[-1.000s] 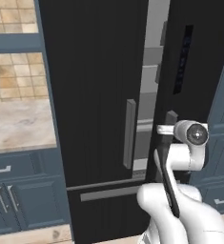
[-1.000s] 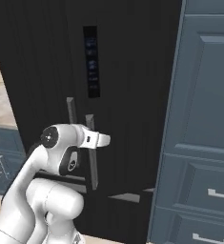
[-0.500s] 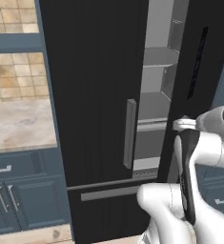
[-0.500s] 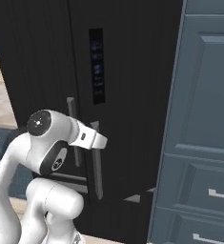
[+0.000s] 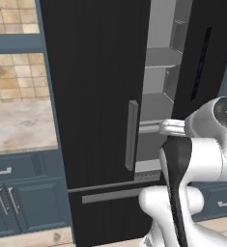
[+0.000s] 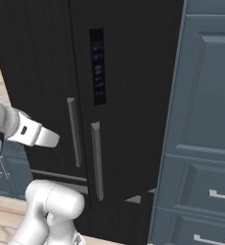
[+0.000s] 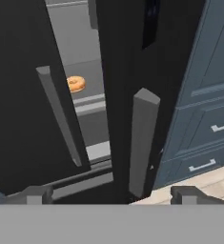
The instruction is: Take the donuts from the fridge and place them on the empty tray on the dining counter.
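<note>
With the pincer [image 7: 108,194] spread wide and empty before the fridge [image 7: 118,95] door's handle [image 7: 143,143], the orange-tan donut [image 7: 76,84] sits beyond on a shelf [image 7: 85,78] — probably light, soft, crumbly — best pinched gently across its ring.

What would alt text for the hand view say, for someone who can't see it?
A black fridge stands with its right door ajar, and through the gap an orange-tan donut sits on a grey shelf. The open gripper faces the door's grey handle, with blue cabinets beside it.
</note>
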